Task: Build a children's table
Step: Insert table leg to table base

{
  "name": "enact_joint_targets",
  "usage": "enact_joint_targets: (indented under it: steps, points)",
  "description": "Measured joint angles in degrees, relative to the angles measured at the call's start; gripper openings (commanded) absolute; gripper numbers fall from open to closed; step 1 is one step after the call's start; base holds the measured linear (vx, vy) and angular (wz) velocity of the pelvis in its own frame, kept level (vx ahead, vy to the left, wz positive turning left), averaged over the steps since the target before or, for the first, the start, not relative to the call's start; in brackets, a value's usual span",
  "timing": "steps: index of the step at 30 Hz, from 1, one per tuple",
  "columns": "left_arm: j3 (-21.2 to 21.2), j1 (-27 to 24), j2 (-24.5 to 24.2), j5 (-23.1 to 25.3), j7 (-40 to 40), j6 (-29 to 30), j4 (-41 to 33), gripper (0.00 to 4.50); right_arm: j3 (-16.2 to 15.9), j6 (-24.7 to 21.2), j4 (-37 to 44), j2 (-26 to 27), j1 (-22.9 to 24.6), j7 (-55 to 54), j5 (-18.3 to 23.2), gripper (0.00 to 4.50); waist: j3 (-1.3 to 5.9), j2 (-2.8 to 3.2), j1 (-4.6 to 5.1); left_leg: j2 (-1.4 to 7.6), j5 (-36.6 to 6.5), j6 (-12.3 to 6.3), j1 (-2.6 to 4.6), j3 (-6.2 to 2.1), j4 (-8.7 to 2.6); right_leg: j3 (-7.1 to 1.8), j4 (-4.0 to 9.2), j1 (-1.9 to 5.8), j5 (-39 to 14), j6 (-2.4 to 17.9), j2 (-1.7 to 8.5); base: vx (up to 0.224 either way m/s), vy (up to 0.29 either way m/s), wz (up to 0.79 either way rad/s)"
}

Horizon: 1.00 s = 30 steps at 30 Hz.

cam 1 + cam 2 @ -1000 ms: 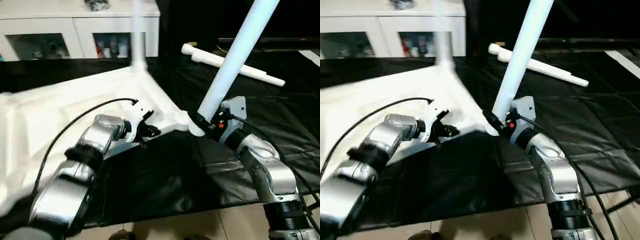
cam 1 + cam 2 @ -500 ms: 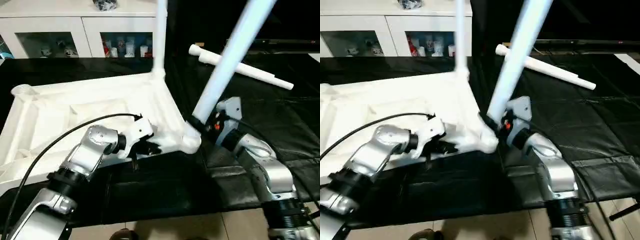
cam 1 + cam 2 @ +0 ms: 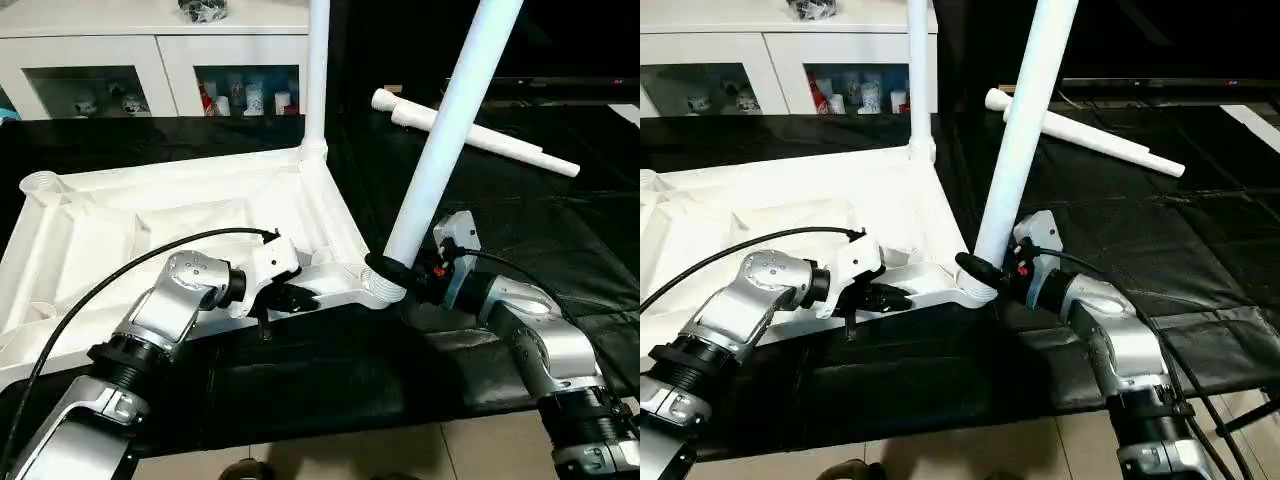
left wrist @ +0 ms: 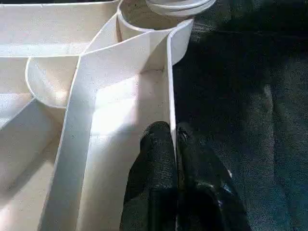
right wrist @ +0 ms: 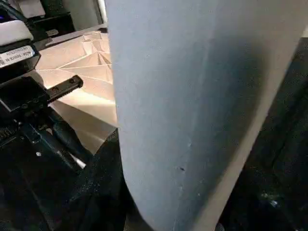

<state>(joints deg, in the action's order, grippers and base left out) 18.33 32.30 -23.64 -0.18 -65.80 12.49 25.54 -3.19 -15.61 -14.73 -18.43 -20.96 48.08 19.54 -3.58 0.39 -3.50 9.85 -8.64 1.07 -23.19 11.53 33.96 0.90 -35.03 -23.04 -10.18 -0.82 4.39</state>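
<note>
The white table top (image 3: pixel 150 215) lies upside down on black cloth, ribs facing up. One leg (image 3: pixel 318 80) stands upright in its far right corner. My right gripper (image 3: pixel 386 268) is shut on a second leg (image 3: pixel 450 130), low on the tube. That leg leans right, and its threaded end sits at the near right corner socket (image 3: pixel 380 288). In the right wrist view this leg (image 5: pixel 192 96) stands close in front of the camera. My left gripper (image 4: pixel 173 132) is shut on the top's near rim wall (image 4: pixel 169 86), one finger on each side.
Two loose legs (image 3: pixel 480 135) lie side by side on the black cloth at the back right. A white cabinet (image 3: pixel 150 60) with glass doors stands behind. The cloth's front edge meets tiled floor (image 3: pixel 400 455) close to my arms.
The camera has shifted. The held leg's lower end has come down to the near right corner socket, and the leg stands a little steeper. My left gripper keeps its hold on the rim.
</note>
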Motion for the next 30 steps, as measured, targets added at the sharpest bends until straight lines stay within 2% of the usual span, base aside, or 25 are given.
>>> enact_joint_targets:
  steps: [13, 22, 30]
  points:
    - [0.1, 0.4, -0.4, -0.1, -1.4, -1.4, 1.2, 0.00, -1.8, 2.5, -7.5, 0.3, -4.5, 5.7, -0.3, 1.95, 0.00, 0.00, -0.06, 0.00, 0.0, 0.00, 0.02, 0.00, 0.01, 0.01, 0.00, 0.03, 0.0, 0.0, 0.00, 0.000, 0.000, 0.00]
    - [0.2, 1.1, -0.5, -0.1, -1.9, -1.5, 2.2, 0.00, -3.0, 6.2, -15.3, 0.4, -9.3, 7.5, -3.5, 1.95, 0.02, -0.03, -0.03, 0.01, 0.0, 0.00, 0.04, 0.00, 0.01, 0.03, -0.03, 0.04, 0.1, 0.1, 0.00, 0.000, 0.000, 0.00]
    - [0.2, 1.1, -0.7, -0.1, -2.2, -1.4, 2.2, 0.00, -3.0, 7.2, -16.8, 0.4, -9.9, 9.4, -3.7, 1.95, 0.05, -0.08, -0.06, 0.01, 0.0, 0.00, 0.05, 0.00, 0.02, 0.03, -0.02, 0.04, 0.1, 0.1, 0.00, 0.000, 0.000, 0.00]
